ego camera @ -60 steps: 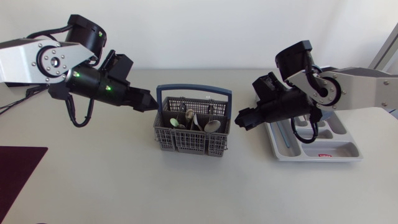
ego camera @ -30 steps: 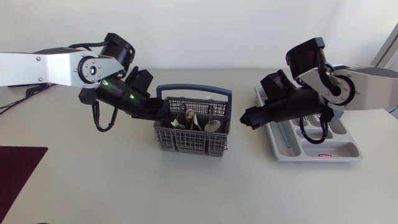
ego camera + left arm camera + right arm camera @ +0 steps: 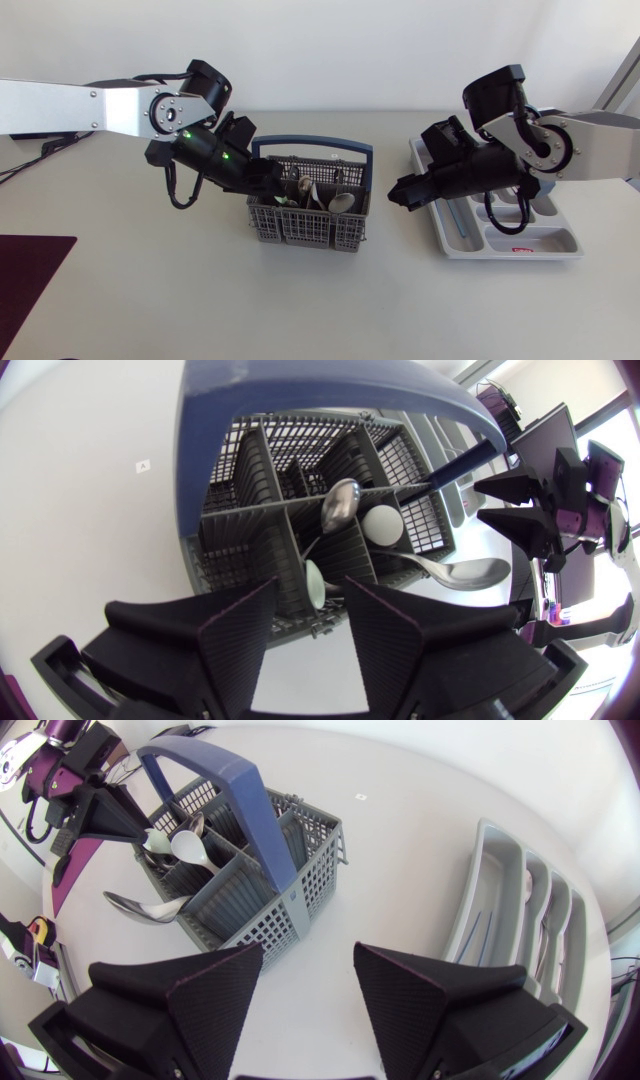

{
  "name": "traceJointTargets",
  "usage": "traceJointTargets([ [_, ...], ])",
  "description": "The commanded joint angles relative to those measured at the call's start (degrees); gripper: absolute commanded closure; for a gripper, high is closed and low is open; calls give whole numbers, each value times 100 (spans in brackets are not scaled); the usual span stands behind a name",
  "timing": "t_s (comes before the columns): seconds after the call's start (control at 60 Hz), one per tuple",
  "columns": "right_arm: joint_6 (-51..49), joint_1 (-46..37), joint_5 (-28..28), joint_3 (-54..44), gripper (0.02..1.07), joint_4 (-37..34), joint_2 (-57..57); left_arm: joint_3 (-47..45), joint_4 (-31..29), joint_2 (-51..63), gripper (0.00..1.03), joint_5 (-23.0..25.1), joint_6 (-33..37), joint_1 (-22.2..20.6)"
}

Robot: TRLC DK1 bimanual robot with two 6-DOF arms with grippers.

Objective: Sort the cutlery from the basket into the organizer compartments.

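Left pincer point(image 3: 272, 180): fingers apart, nothing between them, tips at the left rim of the basket point(image 3: 300, 230), just under its blue handle point(image 3: 311, 145). In the left wrist view the pincer point(image 3: 308, 595) sits just above the grey mesh wall point(image 3: 250, 470), and spoons point(image 3: 340, 505) stand in the compartments ahead of it.

Right pincer point(image 3: 397, 192): also spread, holding nothing, hanging over the counter point(image 3: 200, 290) between the basket and the organizer point(image 3: 520, 245), touching neither. The right wrist view shows bare counter between its fingers point(image 3: 210, 990), the basket point(image 3: 290, 895) ahead to one side and the organizer point(image 3: 500, 890) to the other.

Cutlery: spoon bowls point(image 3: 342, 203) stick up in the basket's middle. One large spoon point(image 3: 140, 908) pokes out at the front, near the end facing the right pincer. A thin piece point(image 3: 462, 222) lies in the organizer's long compartment; can't tell what kind.
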Motion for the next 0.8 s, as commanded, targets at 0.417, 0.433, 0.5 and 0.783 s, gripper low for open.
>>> traceJointTargets([
  [0.417, -126, -87, -55, -223, 40, -8, -147, 171, 28, 297, 79, 27, -274, -144],
  [0.433, -135, -87, -55, -223, 40, -8, -147, 171, 37, 306, 79, 18, -274, -153],
  [0.5, -144, -96, -64, -223, 40, -8, -147, 162, 37, 333, 82, 27, -283, -153],
  [0.783, -170, -96, -73, -276, 40, 18, -156, 198, 81, 315, 96, -8, -292, -232],
])
